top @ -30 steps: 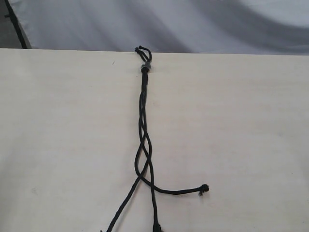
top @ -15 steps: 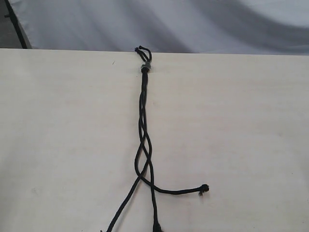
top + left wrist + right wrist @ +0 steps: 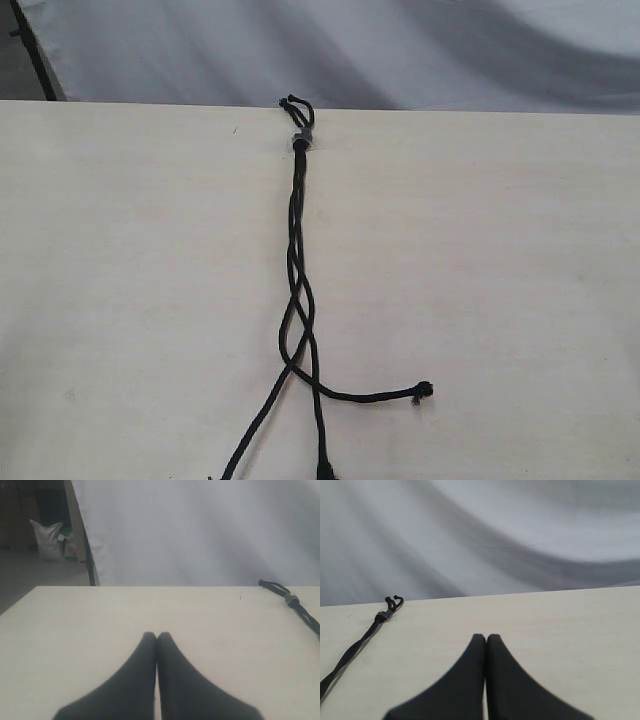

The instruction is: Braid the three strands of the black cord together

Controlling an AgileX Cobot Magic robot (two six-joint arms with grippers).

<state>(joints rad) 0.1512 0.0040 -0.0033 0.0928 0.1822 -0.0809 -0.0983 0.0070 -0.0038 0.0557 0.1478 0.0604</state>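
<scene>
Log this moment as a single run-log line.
left end effector: shut, empty | right end effector: shut, empty | black cord: flat on table, few loose crossings, untouched | three strands: splayed at near end

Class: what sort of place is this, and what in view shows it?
Probably an indoor lab or workshop bench: a plain pale wooden table, a grey-white cloth backdrop hung behind it, and a grey sack on the dim floor beyond.

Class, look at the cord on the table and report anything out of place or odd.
One strand of the black cord bends off to the right, its frayed tip lying apart, while the other two run on out of the picture. The crossings near it are loose.
</scene>
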